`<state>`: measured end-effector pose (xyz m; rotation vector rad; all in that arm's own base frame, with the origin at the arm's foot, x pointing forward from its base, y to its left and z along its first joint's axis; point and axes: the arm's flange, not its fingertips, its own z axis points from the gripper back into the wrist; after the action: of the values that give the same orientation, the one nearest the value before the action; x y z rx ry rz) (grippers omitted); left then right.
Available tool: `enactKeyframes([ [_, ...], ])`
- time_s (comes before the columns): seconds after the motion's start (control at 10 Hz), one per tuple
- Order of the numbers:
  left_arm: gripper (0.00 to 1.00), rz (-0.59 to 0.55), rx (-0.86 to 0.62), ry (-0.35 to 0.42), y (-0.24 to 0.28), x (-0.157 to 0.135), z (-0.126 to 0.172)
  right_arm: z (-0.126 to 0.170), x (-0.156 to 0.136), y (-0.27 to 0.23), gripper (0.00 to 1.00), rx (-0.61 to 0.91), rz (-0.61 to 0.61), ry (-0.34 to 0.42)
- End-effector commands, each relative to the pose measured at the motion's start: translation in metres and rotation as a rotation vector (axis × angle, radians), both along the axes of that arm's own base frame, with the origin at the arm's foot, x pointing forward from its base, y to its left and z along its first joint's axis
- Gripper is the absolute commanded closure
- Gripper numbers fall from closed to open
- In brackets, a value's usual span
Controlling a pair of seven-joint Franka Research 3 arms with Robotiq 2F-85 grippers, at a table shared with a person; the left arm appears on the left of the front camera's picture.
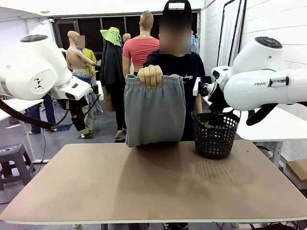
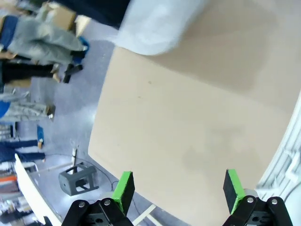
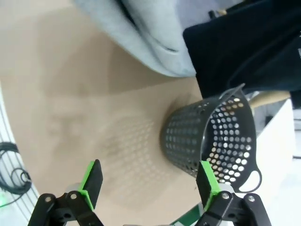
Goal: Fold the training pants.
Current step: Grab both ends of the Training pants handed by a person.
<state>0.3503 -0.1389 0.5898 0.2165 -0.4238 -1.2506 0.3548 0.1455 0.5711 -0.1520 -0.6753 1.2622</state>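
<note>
A person at the far side holds up the light grey training pants (image 1: 154,111) by the gathered waistband with one hand (image 1: 150,75); the fabric hangs folded over, its lower edge just touching the far part of the table (image 1: 153,191). In the left wrist view the training pants (image 2: 155,23) show as a pale blur at the top, and in the right wrist view the training pants (image 3: 136,33) hang at the top. My left gripper (image 2: 178,188) is open above the table's left edge. Over the table near the basket, my right gripper (image 3: 149,181) is also open. Neither holds anything.
A black mesh basket (image 1: 216,134) stands at the table's far right, close to my right arm (image 1: 259,81); the same basket (image 3: 211,136) lies just ahead of the right fingers. My left arm (image 1: 38,72) hovers off the table's left side. A grey stool (image 1: 14,160) sits on the floor left.
</note>
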Motion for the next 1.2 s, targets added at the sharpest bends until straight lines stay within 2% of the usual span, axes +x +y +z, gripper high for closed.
enactKeyframes([
  [0.0, 0.00, 0.076, -0.057, -0.042, -0.001, 0.001, 0.000, 0.015, -0.006, -0.002, 0.00, 0.009, -0.150, -0.107],
  [0.1, 0.00, 0.076, -0.057, -0.042, -0.001, 0.001, 0.000, 0.000, 0.000, 0.000, 0.00, 0.000, 0.000, 0.000],
  [0.3, 0.00, 0.076, -0.057, -0.042, -0.001, 0.001, 0.000, 0.000, 0.000, 0.000, 0.00, 0.000, 0.000, 0.000],
  [0.4, 0.00, 0.042, -0.031, -0.017, 0.000, 0.001, 0.004, 0.007, -0.002, -0.002, 0.00, 0.001, -0.025, -0.024],
  [0.5, 0.00, -0.037, 0.078, -0.057, 0.004, 0.015, 0.003, 0.005, 0.014, -0.006, 0.00, -0.027, 0.042, -0.030],
  [0.8, 0.00, -0.246, 0.044, -0.107, 0.012, 0.034, 0.001, 0.000, 0.036, -0.016, 0.00, 0.029, 0.169, -0.059],
  [1.0, 0.00, -0.366, -0.057, -0.149, 0.009, 0.048, -0.006, -0.008, 0.044, -0.012, 0.00, 0.110, 0.242, -0.053],
  [1.1, 0.00, -0.429, -0.085, -0.142, 0.006, 0.051, -0.009, -0.010, 0.044, -0.012, 0.00, 0.141, 0.278, -0.044],
])
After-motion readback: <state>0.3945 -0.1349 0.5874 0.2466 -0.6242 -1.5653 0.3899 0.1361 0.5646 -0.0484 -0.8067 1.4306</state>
